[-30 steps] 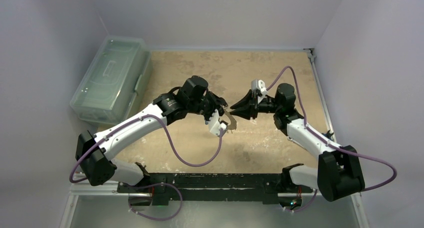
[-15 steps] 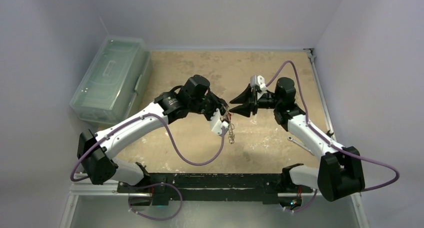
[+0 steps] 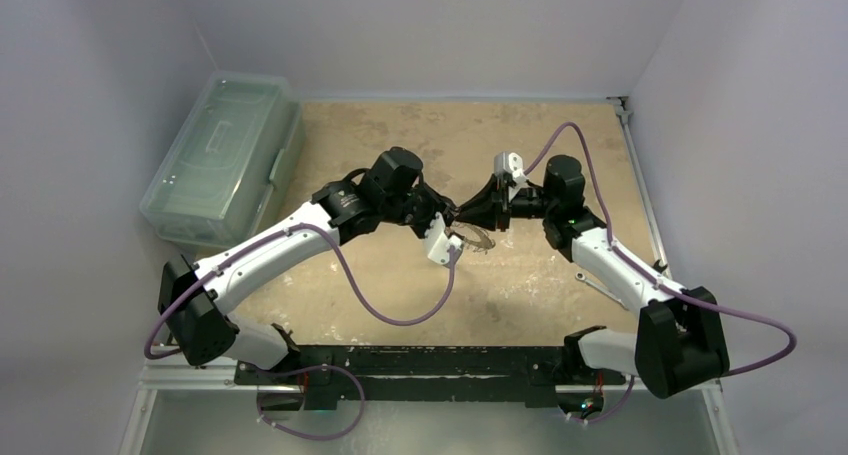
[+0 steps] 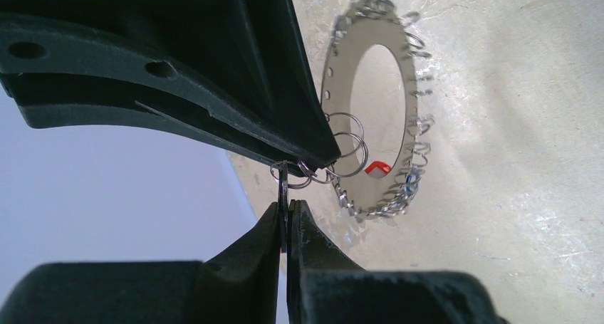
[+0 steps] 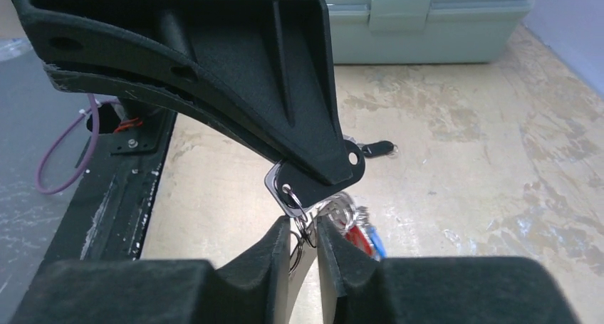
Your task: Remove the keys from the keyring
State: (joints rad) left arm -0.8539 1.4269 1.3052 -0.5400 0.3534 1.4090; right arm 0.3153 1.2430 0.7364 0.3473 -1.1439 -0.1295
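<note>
Scuffed tan surface (image 3: 400,135) between pale walls, with both arms bolted at its near edge and meeting over its middle. Left jaws are clamped tight on a black key (image 5: 280,184) head, which shows edge-on from the left wrist. Right jaws stand a little apart just beside them, with small rings (image 5: 302,228) in the gap; I cannot tell whether they pinch those.

The keyring (image 4: 335,89) hangs from that cluster over the middle of the surface, apparently clear of it. It is fringed with small wire rings, with something small and red near it. Further off, a black-headed key (image 5: 377,149) lies loose, and a box (image 3: 225,155) sits at the far left corner.

As I judge it, the risks are these:
- The thin rings could slip out of the right jaws' gap.
- A pull could then tug nothing, or twist the wire instead of threading the key off.
- The jaw tips are almost touching and may collide.
- The hanging keyring's weight could drag the key from the left grip and drop everything.
</note>
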